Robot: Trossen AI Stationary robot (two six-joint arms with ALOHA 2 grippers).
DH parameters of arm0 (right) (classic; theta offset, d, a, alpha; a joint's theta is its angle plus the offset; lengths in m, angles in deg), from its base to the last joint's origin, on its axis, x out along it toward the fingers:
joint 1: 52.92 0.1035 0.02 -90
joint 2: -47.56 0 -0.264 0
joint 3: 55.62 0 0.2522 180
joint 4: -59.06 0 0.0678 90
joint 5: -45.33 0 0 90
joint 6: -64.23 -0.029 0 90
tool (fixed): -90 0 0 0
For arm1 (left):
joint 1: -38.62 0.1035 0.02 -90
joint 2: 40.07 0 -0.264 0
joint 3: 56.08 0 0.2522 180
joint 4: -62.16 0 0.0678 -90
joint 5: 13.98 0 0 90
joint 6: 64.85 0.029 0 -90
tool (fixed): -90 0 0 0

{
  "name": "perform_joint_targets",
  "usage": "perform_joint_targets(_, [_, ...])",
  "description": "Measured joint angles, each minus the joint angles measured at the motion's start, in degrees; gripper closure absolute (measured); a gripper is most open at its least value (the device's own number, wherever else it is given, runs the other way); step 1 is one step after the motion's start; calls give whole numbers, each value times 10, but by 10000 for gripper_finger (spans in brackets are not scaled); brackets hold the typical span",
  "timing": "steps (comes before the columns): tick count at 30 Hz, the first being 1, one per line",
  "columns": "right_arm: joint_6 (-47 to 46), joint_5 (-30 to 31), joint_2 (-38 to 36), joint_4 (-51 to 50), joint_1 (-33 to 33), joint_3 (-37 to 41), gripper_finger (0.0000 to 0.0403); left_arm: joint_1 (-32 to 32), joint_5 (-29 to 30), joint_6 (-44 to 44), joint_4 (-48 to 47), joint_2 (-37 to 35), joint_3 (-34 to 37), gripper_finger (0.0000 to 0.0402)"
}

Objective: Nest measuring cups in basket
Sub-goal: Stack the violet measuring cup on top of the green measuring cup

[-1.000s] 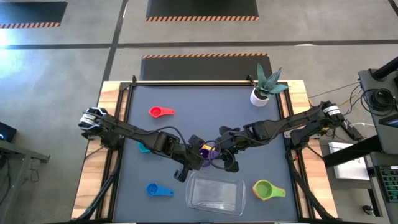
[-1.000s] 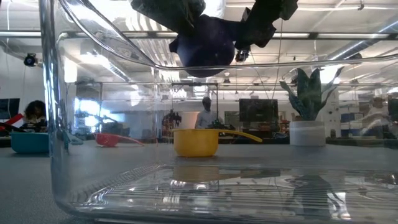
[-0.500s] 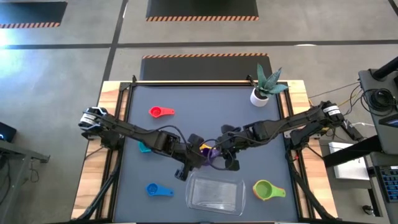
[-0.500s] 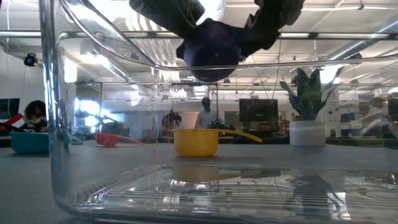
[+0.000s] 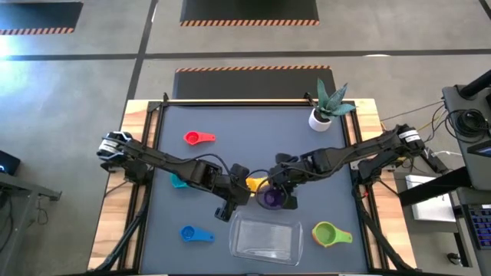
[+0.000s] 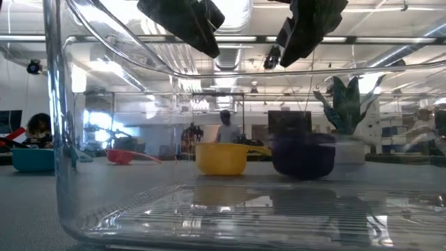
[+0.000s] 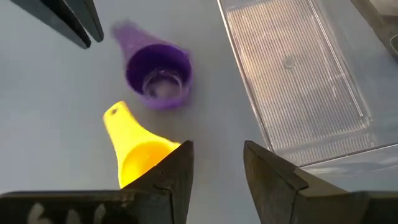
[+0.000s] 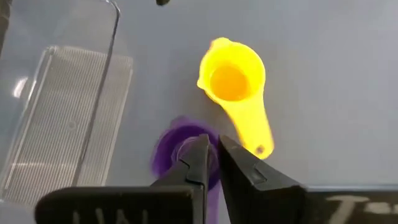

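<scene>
The purple measuring cup (image 5: 270, 198) stands mouth up on the grey table, close beside the yellow cup (image 5: 255, 184); it also shows as the purple cup (image 7: 158, 76), and its picture is blurred. My left gripper (image 7: 217, 165) hangs open above the yellow cup (image 7: 140, 158), holding nothing. My right gripper (image 8: 213, 158) is shut well above the purple cup (image 8: 180, 146) and clear of it. In the low view both grippers hang well above the purple cup (image 6: 303, 155) and the yellow cup (image 6: 220, 158). The clear basket (image 5: 265, 239) sits at the near edge.
A red cup (image 5: 198, 138) lies far left, a teal cup (image 5: 178, 182) under the left arm, a blue cup (image 5: 196, 234) near left and a green cup (image 5: 328, 234) to the right of the basket. A white plant pot (image 5: 321, 117) stands at the far right.
The purple cup, held up in the air between the two grippers a second ago, has fallen to the table and now stands to the right of the yellow cup. My left gripper has let go of it. Both arms have stayed in place.
</scene>
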Motion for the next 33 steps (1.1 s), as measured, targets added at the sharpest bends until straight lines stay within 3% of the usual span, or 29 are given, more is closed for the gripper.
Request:
perform_joint_targets(9, [-32, -1, -9, -74, 0, 10, 382, 0, 0, 0, -14, -6, 0, 278])
perform_joint_targets(16, [-80, -1, -47, -69, 3, 79, 360, 0, 2, -15, -12, -62, 33, 278])
perform_joint_targets(26, [-224, 14, -133, 62, -2, 222, 313, 0, 2, -41, 312, -241, 256, 278])
perform_joint_targets(33, [-308, 15, -119, 105, -22, 270, 257, 0, 2, -52, 495, -288, 359, 278])
